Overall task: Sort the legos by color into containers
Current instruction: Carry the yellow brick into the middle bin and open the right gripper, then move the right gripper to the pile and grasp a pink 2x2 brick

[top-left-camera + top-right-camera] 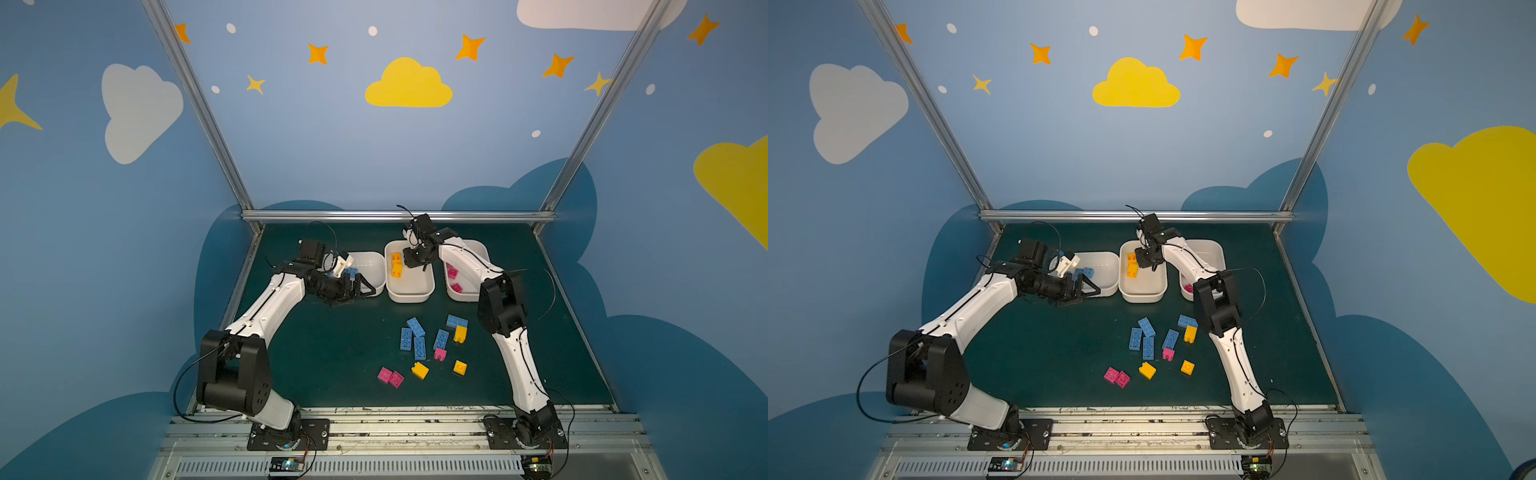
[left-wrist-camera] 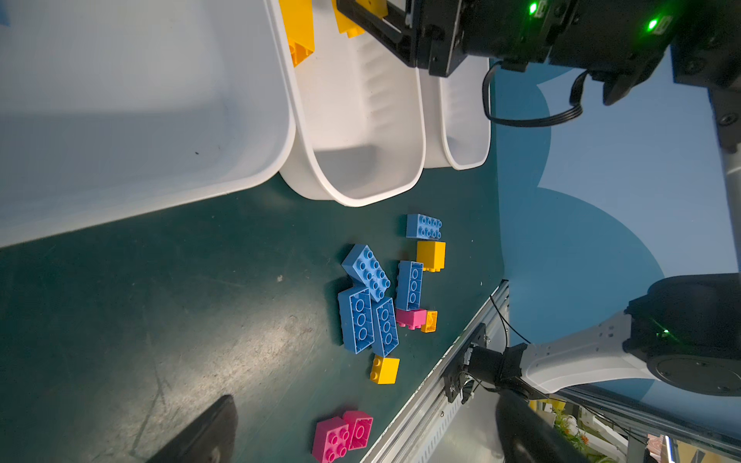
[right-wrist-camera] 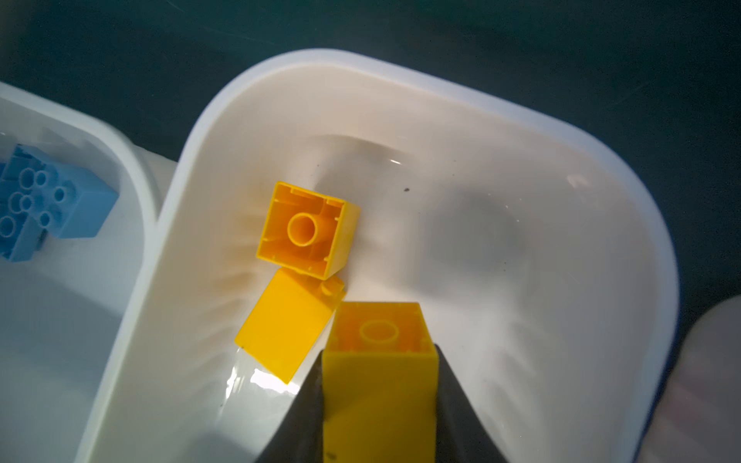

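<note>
Step in hand: you are at the drop. The right gripper [image 3: 379, 405] hangs over the middle tray [image 1: 409, 296], its jaws clamped on a yellow brick [image 3: 379, 360], hollow underside facing the wrist camera.
Next move: part those jaws and let the brick fall; two yellow bricks [image 3: 306, 230] already lie below, close to the tray's left wall, so a release slightly toward the bare floor avoids stacking.
Left gripper [image 1: 357, 291]: jaws spread wide and empty, low over the near rim of the left tray [image 1: 376, 266], which holds blue bricks [image 1: 351, 273].
Right tray [image 1: 465, 297]: magenta bricks [image 1: 452, 272] inside, half hidden by the right arm.
Still loose on the counter [image 1: 324, 353]: five blue bricks [image 1: 419, 347], three yellow [image 1: 420, 370], three magenta [image 1: 390, 377], bunched near the front centre.
Edges and room: the three trays stand nearly touching, so keep the release well inside the rim. The counter left of the pile is open for your left arm's approach; the right arm's elbow overhangs the pile's right side.
</note>
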You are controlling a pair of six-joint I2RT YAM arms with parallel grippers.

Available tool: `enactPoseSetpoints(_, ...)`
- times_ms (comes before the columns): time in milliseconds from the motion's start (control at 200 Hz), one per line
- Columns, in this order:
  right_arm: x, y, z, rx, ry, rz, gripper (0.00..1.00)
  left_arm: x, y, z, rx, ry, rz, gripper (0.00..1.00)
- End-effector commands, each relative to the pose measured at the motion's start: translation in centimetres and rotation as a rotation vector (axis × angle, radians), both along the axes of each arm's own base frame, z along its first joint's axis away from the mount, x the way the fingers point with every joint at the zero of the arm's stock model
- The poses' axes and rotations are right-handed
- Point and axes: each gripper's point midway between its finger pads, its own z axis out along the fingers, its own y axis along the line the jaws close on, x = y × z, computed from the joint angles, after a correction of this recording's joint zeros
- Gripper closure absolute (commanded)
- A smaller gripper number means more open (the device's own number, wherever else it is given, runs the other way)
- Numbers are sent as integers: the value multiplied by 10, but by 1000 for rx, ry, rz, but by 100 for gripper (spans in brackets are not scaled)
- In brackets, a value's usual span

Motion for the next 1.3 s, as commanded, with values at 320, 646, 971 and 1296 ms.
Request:
enactPoseSetpoints(320,26,26,20,156,-89,-40,48,-3,-1,-1,2,8,-24,1)
enactPoseSetpoints(646,3,30,83,260,-137,61,44,-3,-1,0,2,2,-27,1)
enactPoseSetpoints(971,-100,15,121,304,-136,305,42,-8,0,-3,14,8,-31,1)
enactPoseSetpoints(1296,-258,8,90,206,-102,639,41,-9,9,-2,40,8,-29,1)
